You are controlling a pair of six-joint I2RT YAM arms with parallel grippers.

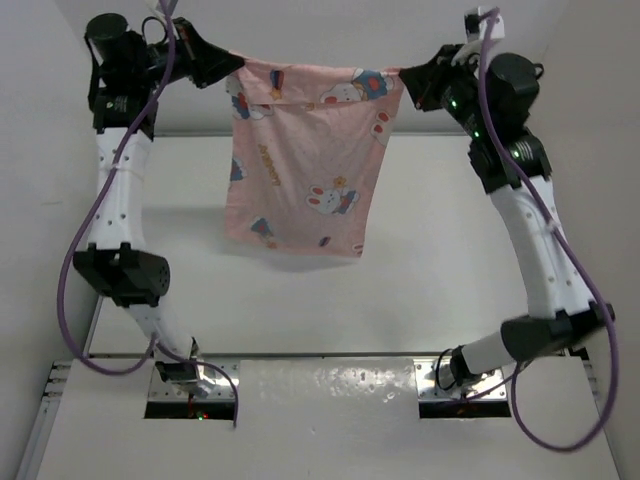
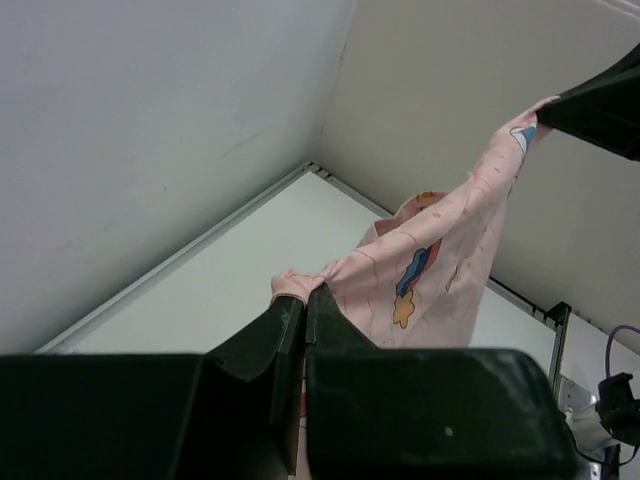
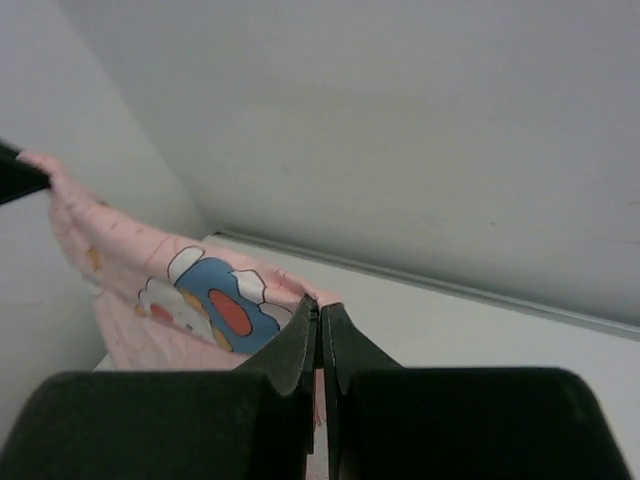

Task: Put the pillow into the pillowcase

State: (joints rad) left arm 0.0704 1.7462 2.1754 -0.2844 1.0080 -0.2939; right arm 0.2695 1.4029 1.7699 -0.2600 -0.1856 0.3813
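The pillowcase [image 1: 305, 150] is being held hanging over the far tabletop [image 1: 430, 290], its top edge stretched left to right between the left jaws and right jaws, each clamped on a corner; no pillow is being seen.

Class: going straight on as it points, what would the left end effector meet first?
The pillowcase: the left end effector is shut on its corner, cloth stretching ahead; beyond, probably the right end effector, depth unclear.

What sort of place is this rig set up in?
Probably a lab test cell, not a home: a white tabletop boxed in by white wall panels, robot arms bolted to metal base plates at its near edge, and purple cables. The pink rabbit-print fabric pillowcase is the only household item in view.
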